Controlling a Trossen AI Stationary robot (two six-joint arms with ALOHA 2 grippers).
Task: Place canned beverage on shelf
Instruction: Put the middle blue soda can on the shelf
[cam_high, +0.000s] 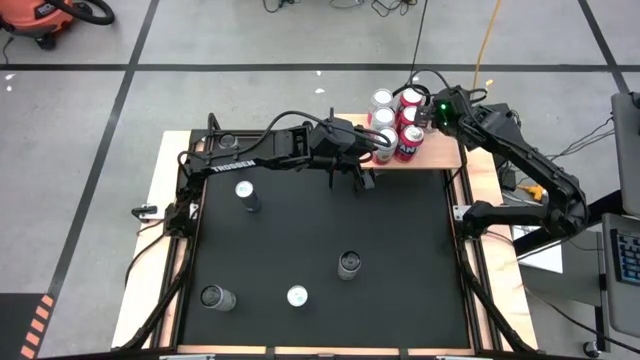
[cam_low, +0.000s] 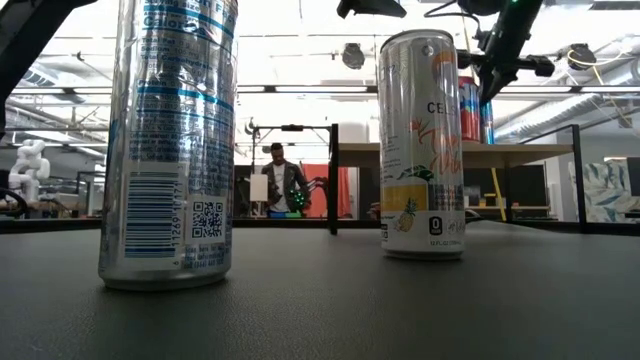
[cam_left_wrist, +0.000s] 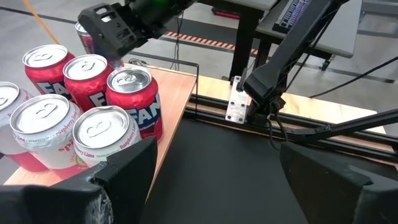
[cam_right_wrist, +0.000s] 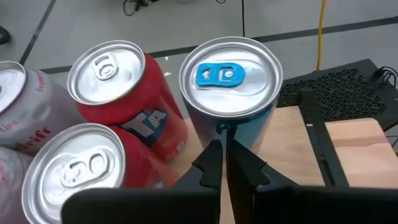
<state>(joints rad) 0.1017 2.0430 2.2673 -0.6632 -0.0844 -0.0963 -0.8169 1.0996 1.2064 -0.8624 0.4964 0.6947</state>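
The shelf (cam_high: 445, 152), a light-wood board at the table's far right corner, carries several upright cans, red ones (cam_left_wrist: 134, 102) and white ones (cam_left_wrist: 102, 134). A can with a blue tab (cam_right_wrist: 230, 81) stands on the board next to a red can (cam_right_wrist: 118, 93). My right gripper (cam_right_wrist: 225, 163) is shut, its tips right at that can's side wall. My left gripper (cam_left_wrist: 217, 168) hangs open beside the shelf's near edge with only the black table between its fingers. One finger (cam_left_wrist: 124, 177) stands in front of a white can. My right gripper has its shut fingertips (cam_right_wrist: 214, 155) at the blue-tab can's side wall (cam_right_wrist: 231, 127), a little below the rim. It comes slanting down from the shelf's right side. I cannot tell whether the tips touch the wall. The can stands upright on the board.
Several more cans stand upright on the black table top: one at the left (cam_high: 247, 195), one in the middle (cam_high: 349, 264) and two near the front (cam_high: 217, 297) (cam_high: 297, 296). A person (cam_low: 283, 180) stands in the room beyond the table.
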